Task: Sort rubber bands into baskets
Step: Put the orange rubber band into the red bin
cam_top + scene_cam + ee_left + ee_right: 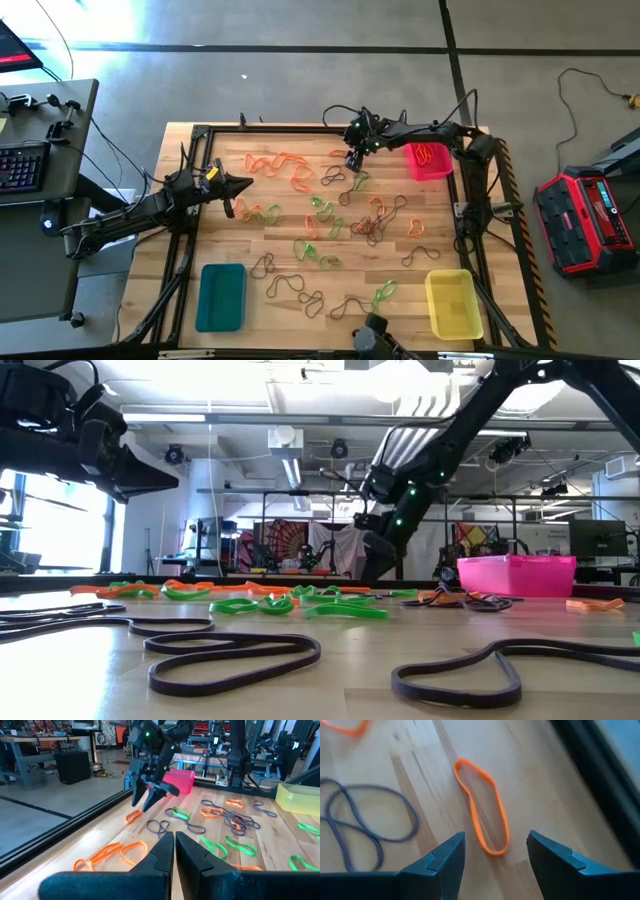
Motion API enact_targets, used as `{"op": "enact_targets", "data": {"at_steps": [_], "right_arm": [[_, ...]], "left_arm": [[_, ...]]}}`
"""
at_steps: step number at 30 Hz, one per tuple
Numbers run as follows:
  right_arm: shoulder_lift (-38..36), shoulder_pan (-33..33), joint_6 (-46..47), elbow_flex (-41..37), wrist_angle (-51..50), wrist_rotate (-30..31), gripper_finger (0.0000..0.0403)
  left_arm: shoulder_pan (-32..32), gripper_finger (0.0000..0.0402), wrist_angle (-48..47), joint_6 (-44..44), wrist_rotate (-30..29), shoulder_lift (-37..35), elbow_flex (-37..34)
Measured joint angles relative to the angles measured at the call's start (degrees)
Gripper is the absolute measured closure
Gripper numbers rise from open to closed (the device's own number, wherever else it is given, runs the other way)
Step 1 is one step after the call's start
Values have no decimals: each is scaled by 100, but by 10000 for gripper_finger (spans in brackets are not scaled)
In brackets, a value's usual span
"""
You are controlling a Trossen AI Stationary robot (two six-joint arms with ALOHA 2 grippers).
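Orange, green and dark rubber bands [330,215] lie scattered flat on the wooden table. My right gripper [495,842] hangs open near the far edge, slanting down over one orange band [472,810] that lies flat on the wood. The band's near end sits between the fingertips, which stand apart from it. The same gripper [147,795] shows above that band [132,815] in the left wrist view. The pink basket [415,168] stands just to its right. My left gripper [247,184] waits shut over the table's left side, holding nothing.
A dark band [410,815] lies doubled over beside the orange one. The yellow basket [452,310] stands at the near right and the teal basket [221,300] at the near left. A black frame rail [600,775] runs along the far edge close to my right gripper.
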Motion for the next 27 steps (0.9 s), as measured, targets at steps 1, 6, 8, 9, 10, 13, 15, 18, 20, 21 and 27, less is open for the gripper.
{"op": "enact_targets", "data": {"at_steps": [1, 6, 8, 9, 10, 13, 15, 18, 20, 21, 27], "right_arm": [[37, 0, -11, 0, -7, -3, 201], [108, -1, -28, 0, 31, 114, 212], [114, -18, -27, 2, 40, 168, 228], [116, -22, -25, 2, 45, 159, 240], [116, -28, -27, 2, 47, 145, 254], [116, -33, -43, 2, 45, 114, 300], [119, -33, -78, 2, 35, 114, 334], [116, -33, -86, 34, -89, 127, 386], [114, 8, -84, 173, -441, 168, 396], [114, 24, -84, 271, -688, 168, 393], [47, 233, -87, 1043, -1962, 590, 400]], "left_arm": [[0, 392, 0, 4, -1, -1, 0], [2, 392, 2, 6, 1, 0, 0], [1, 392, 7, 6, 0, -1, 0], [0, 392, 4, 6, -1, 1, 0], [0, 392, 4, 6, -3, -1, 0], [0, 392, 5, 6, -3, -1, 0], [2, 392, 7, 6, -3, -1, 0], [1, 392, 7, 2, -3, 1, 0], [0, 392, 7, -11, -5, -1, 0], [2, 392, 7, -11, -6, -1, 0], [1, 392, 7, -9, -6, 0, 0]]}}
